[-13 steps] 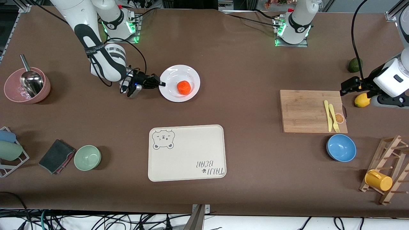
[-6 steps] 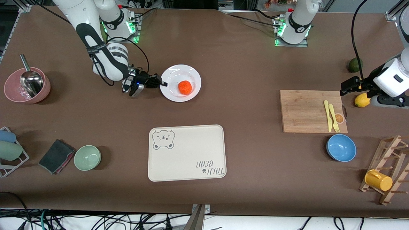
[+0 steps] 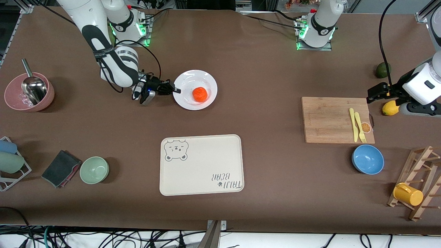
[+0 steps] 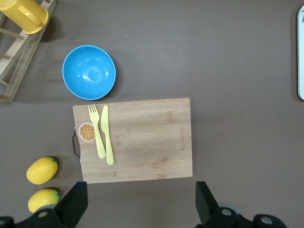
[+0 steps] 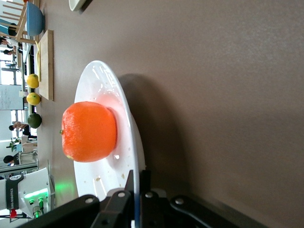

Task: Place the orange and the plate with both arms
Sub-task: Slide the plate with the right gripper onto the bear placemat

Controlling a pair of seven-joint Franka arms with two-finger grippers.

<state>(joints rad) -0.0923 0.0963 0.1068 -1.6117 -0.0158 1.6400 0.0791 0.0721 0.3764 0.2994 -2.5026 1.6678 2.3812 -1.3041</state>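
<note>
The white plate [image 3: 193, 78] lies on the brown table toward the right arm's end, farther from the front camera than the cream tray. The orange [image 3: 200, 94] sits on it. My right gripper [image 3: 175, 91] is shut on the plate's rim at the edge toward the right arm's end. In the right wrist view the fingers pinch the thin rim of the plate [image 5: 102, 90] at the right gripper [image 5: 138, 183], with the orange [image 5: 89, 131] just past them. My left gripper [image 3: 377, 92] waits open in the air by the cutting board's edge; the left gripper [image 4: 140, 206] holds nothing.
A cream bear tray [image 3: 201, 164] lies nearer the front camera. A wooden cutting board [image 3: 330, 120] carries a yellow fork and knife. Near it are a blue bowl [image 3: 368, 159], lemons [image 4: 42, 170], a dark green fruit [image 3: 382, 70] and a rack with a yellow mug [image 3: 408, 194]. A green bowl [image 3: 94, 169] and a pink bowl [image 3: 29, 92] stand at the right arm's end.
My right gripper has closed on the plate's rim. Plate and orange have shifted very slightly toward the left arm's end. The left arm has not moved.
</note>
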